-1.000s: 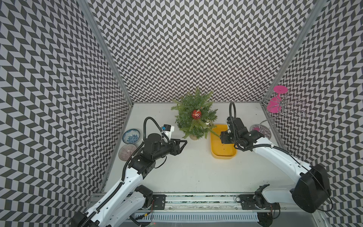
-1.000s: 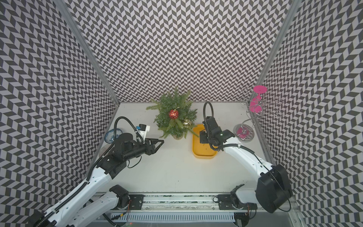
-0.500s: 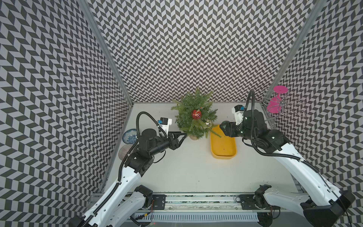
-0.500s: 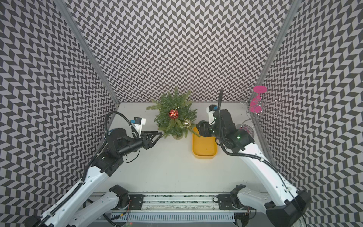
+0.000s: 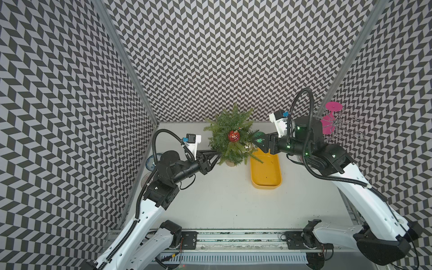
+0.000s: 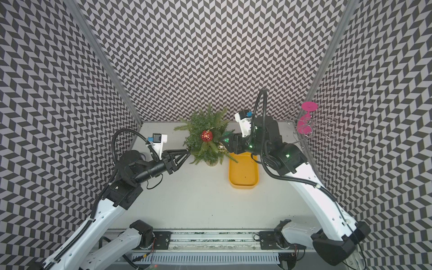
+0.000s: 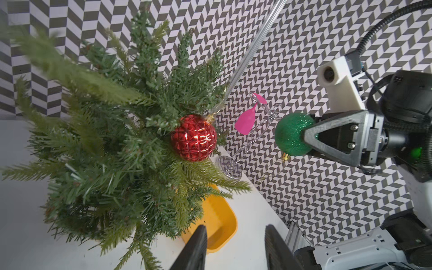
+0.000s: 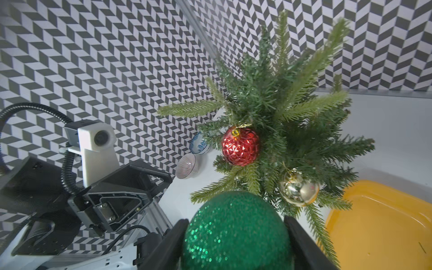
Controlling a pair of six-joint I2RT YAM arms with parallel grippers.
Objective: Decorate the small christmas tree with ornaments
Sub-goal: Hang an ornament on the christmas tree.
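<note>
**Right gripper holding the green ornament at the tree**

The right gripper point(image 8: 235, 221) is clamped on the green ornament point(image 5: 258, 138), one finger on each side of the ball, raised above the desk point(image 5: 222, 205). The ball sits just beside the right flank of the small christmas tree point(image 5: 228, 131); contact with the branch tips cannot be confirmed. The gold ornament point(image 8: 299, 189) hangs on a low branch just beyond the ball. The red ornament point(image 6: 207, 135) hangs higher, near the tree's centre.

The left gripper point(image 7: 236, 230) stands partly open with nothing between its fingers, tips at the tree's lower left branches.

Containers:
- The yellow tray point(image 5: 266, 173) lies just right of the tree. Its floor is bare apart from small dark specks, and branch tips overhang its far end.
- The beige pot point(image 5: 230, 163) carries the tree.
- A blue-patterned bowl point(image 8: 198, 146) and a ribbed bowl point(image 8: 189, 166) stand at the desk's left edge; their contents cannot be seen.

Clearance: the tree stands near the far edge, mid-width. A wire rack with a pink glass point(image 5: 332, 109) occupies the far right corner. Open surface runs from the tray to the near edge
</note>
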